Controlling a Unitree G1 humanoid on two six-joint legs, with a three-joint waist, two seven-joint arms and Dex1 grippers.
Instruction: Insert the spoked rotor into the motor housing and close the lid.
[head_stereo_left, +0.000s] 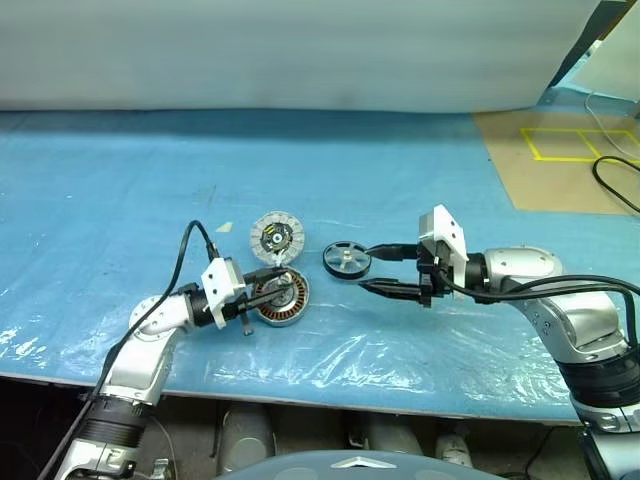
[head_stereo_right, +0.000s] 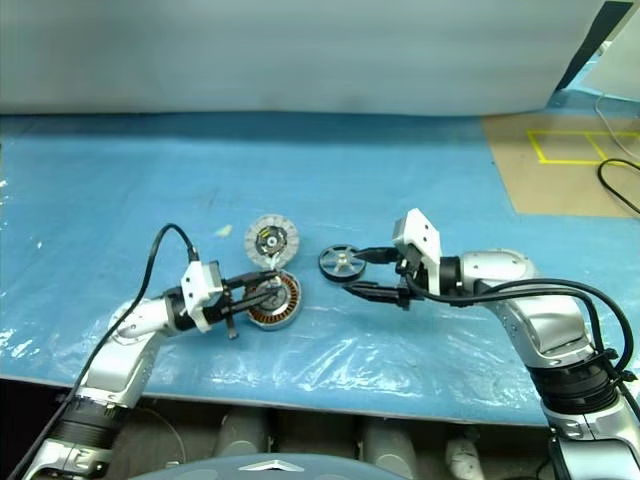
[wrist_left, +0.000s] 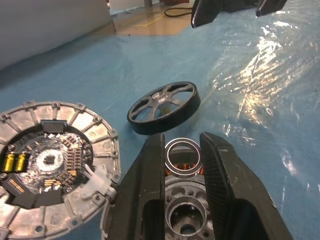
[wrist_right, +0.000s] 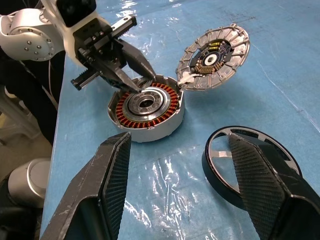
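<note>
The left jaws (wrist_left: 182, 165) are nearly closed on a thin silver ring (wrist_left: 183, 158), held just over the motor housing (wrist_right: 146, 107), a shallow grey casing with copper windings around a silver centre. The right jaws (wrist_right: 177, 185) stand wide apart and hold nothing, beside the spoked rotor (head_stereo_left: 346, 260), a black-rimmed wheel with a shiny hub lying flat on the blue desk (head_stereo_left: 120, 190). The lid (head_stereo_left: 276, 237) is swung open, its segmented inner face up.
</note>
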